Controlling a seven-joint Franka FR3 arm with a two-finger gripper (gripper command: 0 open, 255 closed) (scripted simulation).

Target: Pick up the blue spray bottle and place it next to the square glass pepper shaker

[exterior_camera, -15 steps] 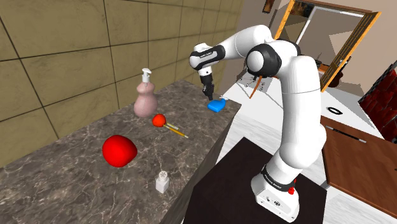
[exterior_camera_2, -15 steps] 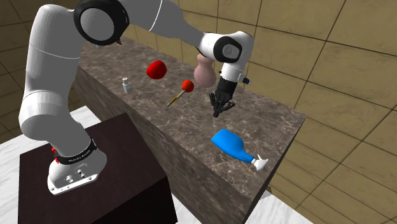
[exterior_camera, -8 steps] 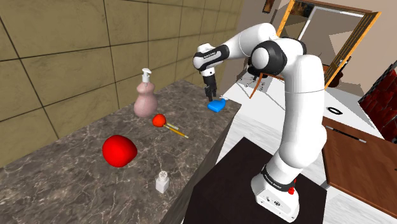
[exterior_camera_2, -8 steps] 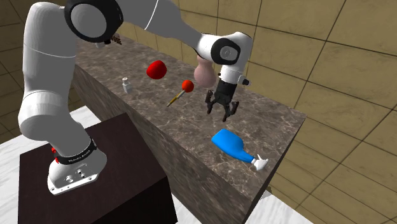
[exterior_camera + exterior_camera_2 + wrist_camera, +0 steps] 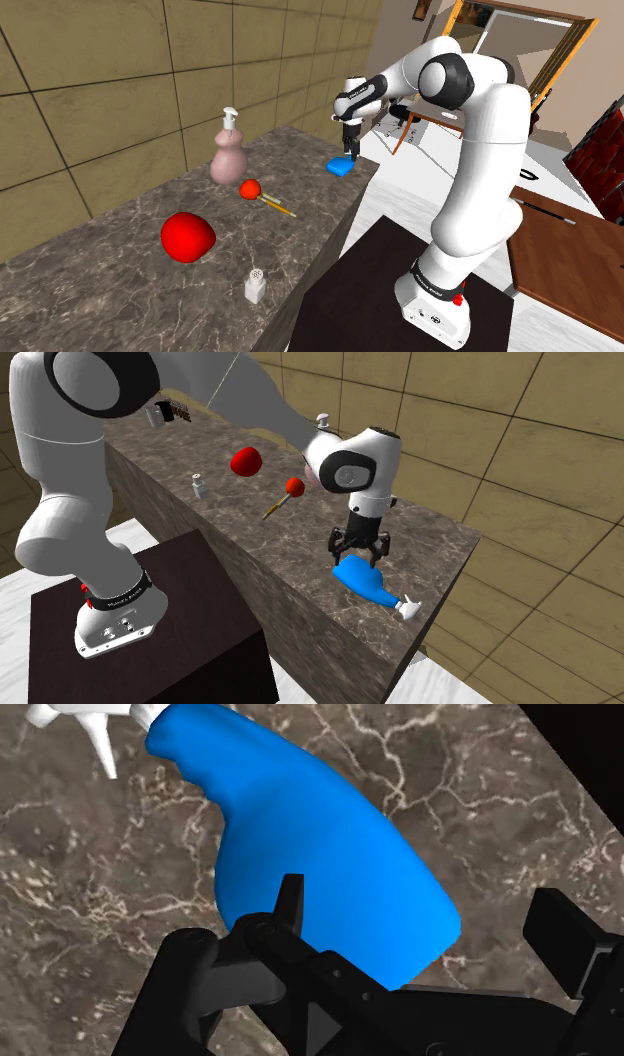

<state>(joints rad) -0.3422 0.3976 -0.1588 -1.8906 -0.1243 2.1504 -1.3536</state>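
Lowered since before, the pincer [image 5: 359, 551] is held open astride the blue spray bottle [image 5: 367, 582], ungripped; grasp step judged underway; closing needed next.

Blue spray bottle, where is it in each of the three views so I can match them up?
Shoulder view: the blue spray bottle lies at the counter's far end, above the picture's centre.
Second exterior view: the bottle lies right of centre, white nozzle toward lower right.
Wrist view: the bottle lies on its side under the open pincer.
Shared landmark: the pincer over the bottle's wide base.
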